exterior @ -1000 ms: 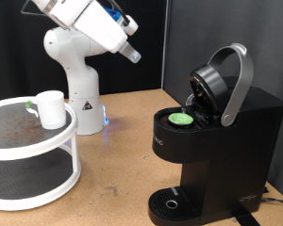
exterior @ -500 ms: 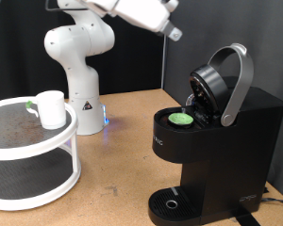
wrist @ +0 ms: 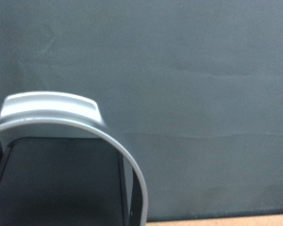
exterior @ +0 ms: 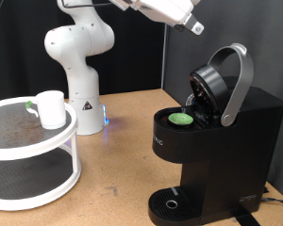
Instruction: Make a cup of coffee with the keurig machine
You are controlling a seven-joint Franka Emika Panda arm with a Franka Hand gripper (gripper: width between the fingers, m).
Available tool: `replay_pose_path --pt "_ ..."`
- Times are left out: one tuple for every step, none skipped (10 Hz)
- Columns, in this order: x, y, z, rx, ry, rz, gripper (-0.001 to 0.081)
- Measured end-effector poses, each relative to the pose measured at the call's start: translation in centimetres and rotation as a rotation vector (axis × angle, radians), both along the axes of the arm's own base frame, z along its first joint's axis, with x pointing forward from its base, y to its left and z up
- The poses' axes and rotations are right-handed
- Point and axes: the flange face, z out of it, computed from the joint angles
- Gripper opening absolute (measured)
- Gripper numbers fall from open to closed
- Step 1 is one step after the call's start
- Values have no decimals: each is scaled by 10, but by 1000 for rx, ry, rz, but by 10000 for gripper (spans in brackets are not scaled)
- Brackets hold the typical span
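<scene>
While the keurig machine [exterior: 215, 141] stands on the tabletop [exterior: 123, 160] with its lid raised and a green-topped pod [exterior: 182, 119] in the chamber, the gripper [exterior: 197, 27] hangs high above it, holding nothing. Whether its fingers are apart cannot be told. At the exterior view's left, the white cup [exterior: 52, 108] sits on a round two-tier stand [exterior: 33, 151].

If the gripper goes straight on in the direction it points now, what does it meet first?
Probably the grey lid handle of the keurig machine: the wrist view looks along the fingers and shows that raised handle ahead, with a dark backdrop behind. The gripper is above it; depth is uncertain.
</scene>
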Motion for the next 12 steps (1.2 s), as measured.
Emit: replay_pose_path --pt "0 2 2 31 -3 -4 807" --pt "2 8 7 58 -11 -4 807" --pt "3 18 15 69 -19 6 807" --pt "3 32 23 67 -22 17 807" --pt "4 47 29 54 -20 26 807" --pt "3 64 32 36 -14 34 807" --pt "2 81 33 20 -12 38 807" --pt "1 98 34 11 -13 40 807" --pt "0 114 34 2 -19 40 807" --pt "0 129 33 -5 -18 42 807" --pt "1 144 32 -12 -14 44 807" --pt "1 156 30 -20 -6 45 807"
